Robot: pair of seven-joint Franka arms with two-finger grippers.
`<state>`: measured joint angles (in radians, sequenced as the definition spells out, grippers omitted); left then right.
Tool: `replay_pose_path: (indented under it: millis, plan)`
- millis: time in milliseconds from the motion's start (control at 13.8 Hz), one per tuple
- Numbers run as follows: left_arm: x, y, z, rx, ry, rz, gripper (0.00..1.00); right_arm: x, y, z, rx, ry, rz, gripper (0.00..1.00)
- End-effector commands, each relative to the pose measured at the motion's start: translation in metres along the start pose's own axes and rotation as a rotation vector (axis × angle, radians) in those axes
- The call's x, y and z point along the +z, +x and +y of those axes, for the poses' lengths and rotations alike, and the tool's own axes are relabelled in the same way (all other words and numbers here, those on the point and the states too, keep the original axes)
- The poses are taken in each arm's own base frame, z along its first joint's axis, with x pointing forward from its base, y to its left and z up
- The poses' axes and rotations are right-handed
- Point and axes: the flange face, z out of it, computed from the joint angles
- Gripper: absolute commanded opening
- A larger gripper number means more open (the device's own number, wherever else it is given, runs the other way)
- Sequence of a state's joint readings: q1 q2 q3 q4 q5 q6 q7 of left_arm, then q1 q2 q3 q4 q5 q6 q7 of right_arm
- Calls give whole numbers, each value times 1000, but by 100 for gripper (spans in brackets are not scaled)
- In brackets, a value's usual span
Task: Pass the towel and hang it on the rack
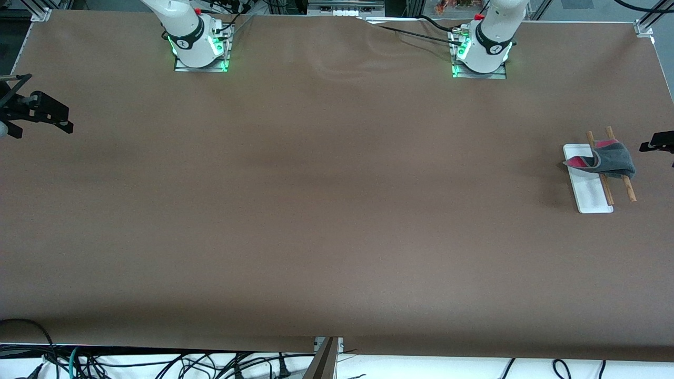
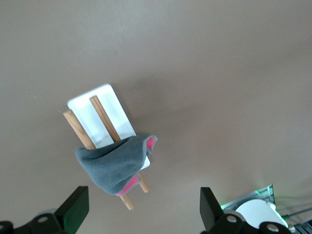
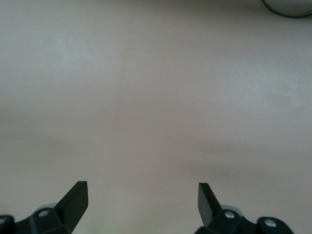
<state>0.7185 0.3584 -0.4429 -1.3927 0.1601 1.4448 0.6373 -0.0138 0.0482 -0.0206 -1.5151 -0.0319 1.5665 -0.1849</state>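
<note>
The towel [image 1: 611, 158], dark grey with pink-red showing at its folds, hangs draped over the two brown rods of the rack [image 1: 591, 190], which stands on its white base toward the left arm's end of the table. In the left wrist view the towel [image 2: 114, 163] lies across the rods at the lower end of the rack's white base, and the rods' near ends stick out below it. My left gripper [image 1: 653, 143] is open and empty over the table edge beside the rack [image 2: 144, 204]. My right gripper [image 1: 52, 118] is open and empty over bare table at the right arm's end [image 3: 142, 200].
The brown table [image 1: 316, 210] spreads wide between the arms. The two arm bases [image 1: 197, 47] [image 1: 482, 52] stand along its edge farthest from the front camera. Loose cables [image 1: 158, 363] lie below the table's front edge.
</note>
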Motion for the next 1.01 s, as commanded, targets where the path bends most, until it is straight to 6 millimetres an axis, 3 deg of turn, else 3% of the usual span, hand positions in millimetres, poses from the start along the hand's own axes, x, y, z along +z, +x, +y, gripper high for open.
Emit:
replay_pose_path:
  millis: [0, 217, 289, 433, 505, 650, 794, 939]
  plan:
    - [-38, 17, 66, -27, 81, 5, 100, -1, -2, 0, -12, -5, -1, 100]
    - [-59, 37, 139, -65, 65, 39, 100, -1, -2, 0, -9, -3, 1, 100]
    - [-65, 46, 172, -50, 67, 67, 100, -1, -2, 0, -7, -1, 3, 100]
    - [-73, 54, 203, -72, 86, 107, 100, -1, 1, -1, -9, -1, 6, 100]
    - [-79, 61, 228, -69, 113, 130, 100, -4, 1, -1, -9, -1, 9, 100]
    - [-85, 66, 236, -175, 119, 190, 100, -3, 3, 0, -9, 0, 9, 100]
    - [-78, 55, 242, -246, 118, 218, 100, -3, 3, -2, -13, -1, 9, 100]
    - [-57, 42, 233, -289, 127, 256, 100, -3, 3, -2, -15, 0, 9, 100]
